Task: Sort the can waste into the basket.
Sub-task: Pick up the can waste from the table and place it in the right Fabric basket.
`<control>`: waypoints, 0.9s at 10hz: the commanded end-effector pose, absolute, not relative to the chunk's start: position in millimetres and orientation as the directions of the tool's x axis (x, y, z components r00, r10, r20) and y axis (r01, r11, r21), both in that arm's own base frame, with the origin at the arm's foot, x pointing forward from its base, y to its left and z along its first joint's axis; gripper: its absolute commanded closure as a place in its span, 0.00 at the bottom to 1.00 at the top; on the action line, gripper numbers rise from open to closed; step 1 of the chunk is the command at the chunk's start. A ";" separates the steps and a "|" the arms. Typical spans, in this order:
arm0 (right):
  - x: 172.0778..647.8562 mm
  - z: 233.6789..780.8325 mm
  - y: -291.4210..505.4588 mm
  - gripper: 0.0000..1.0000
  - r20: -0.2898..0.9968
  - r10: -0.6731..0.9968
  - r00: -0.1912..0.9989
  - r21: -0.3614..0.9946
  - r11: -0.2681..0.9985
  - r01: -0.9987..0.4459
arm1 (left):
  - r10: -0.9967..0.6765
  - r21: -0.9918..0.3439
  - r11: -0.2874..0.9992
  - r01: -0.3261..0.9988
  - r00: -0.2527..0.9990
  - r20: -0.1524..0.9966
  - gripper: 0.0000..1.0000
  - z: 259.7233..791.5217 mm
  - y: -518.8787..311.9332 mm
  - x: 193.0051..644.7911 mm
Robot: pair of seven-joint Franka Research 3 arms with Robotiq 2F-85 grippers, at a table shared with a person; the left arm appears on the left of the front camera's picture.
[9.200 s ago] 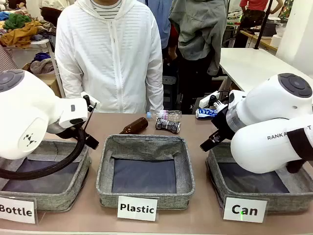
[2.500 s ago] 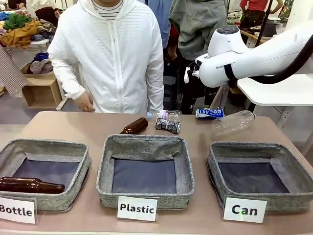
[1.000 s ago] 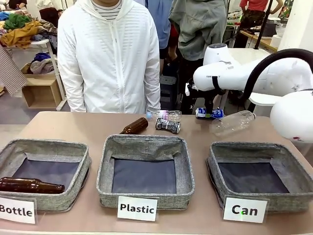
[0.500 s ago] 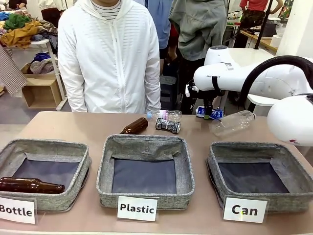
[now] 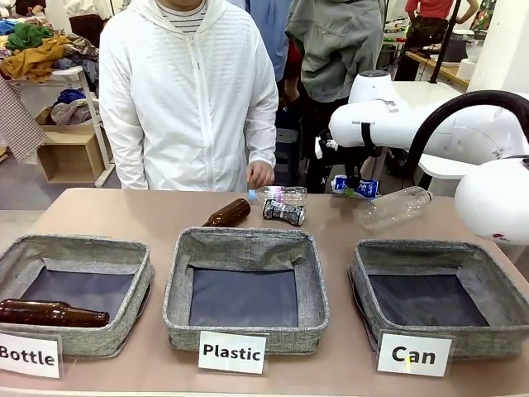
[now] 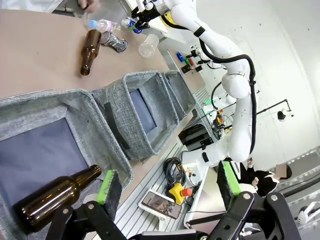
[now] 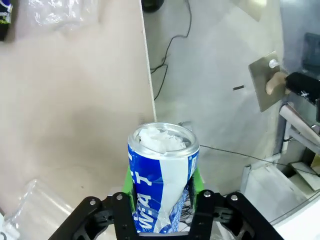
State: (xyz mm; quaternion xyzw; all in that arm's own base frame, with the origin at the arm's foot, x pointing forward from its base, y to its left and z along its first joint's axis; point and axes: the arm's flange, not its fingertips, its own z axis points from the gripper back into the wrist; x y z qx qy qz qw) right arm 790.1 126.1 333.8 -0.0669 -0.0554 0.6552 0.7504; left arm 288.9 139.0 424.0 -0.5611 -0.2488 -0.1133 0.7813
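**While green pads (image 7: 196, 179) clamp it, the blue-and-white can (image 7: 161, 172) sits at the table's far edge**

Because the right gripper (image 7: 162, 186) has closed narrowly on the can's crumpled sides, the can's round end faces the wrist camera at lower centre. The pale table (image 7: 75, 100) ends in a straight edge just left of the can. Right of that edge lies open grey floor crossed by thin cables. A clear plastic bottle (image 7: 30, 206) lies close at the lower left.

The can is dented, blue with white lettering, with a silver rim around a whitish end.

In the front view the held can shows at upper right, beside the same clear bottle (image 5: 395, 205). The black can (image 5: 283, 212) lies at centre near a brown glass bottle (image 5: 227, 213) and a person's hand (image 5: 260, 174). The Can basket (image 5: 364, 266) stands at lower right, nothing in it. The left gripper (image 6: 167, 182) hangs with fingers wide above a basket holding a brown bottle (image 6: 55, 196).
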 end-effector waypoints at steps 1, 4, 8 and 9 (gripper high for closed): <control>763.6 376.2 120.2 1.00 0.054 0.998 0.040 -0.213 0.051 -0.976 | 0.094 -0.822 0.339 0.458 0.852 0.514 0.00 425.0 138.5 285.9; 693.1 459.6 103.4 1.00 0.044 0.996 -0.081 -0.267 -0.067 -0.961 | 0.094 -0.822 0.339 0.458 0.852 0.514 0.00 425.0 138.5 285.9; 569.1 514.3 50.4 1.00 0.182 0.969 -0.169 -0.015 -0.169 -0.986 | 0.094 -0.822 0.339 0.458 0.852 0.514 0.00 425.0 138.5 285.9; 531.4 507.2 33.8 1.00 0.195 0.972 -0.130 -0.017 -0.130 -0.991 | 0.094 -0.822 0.339 0.458 0.852 0.514 0.00 425.0 138.5 285.9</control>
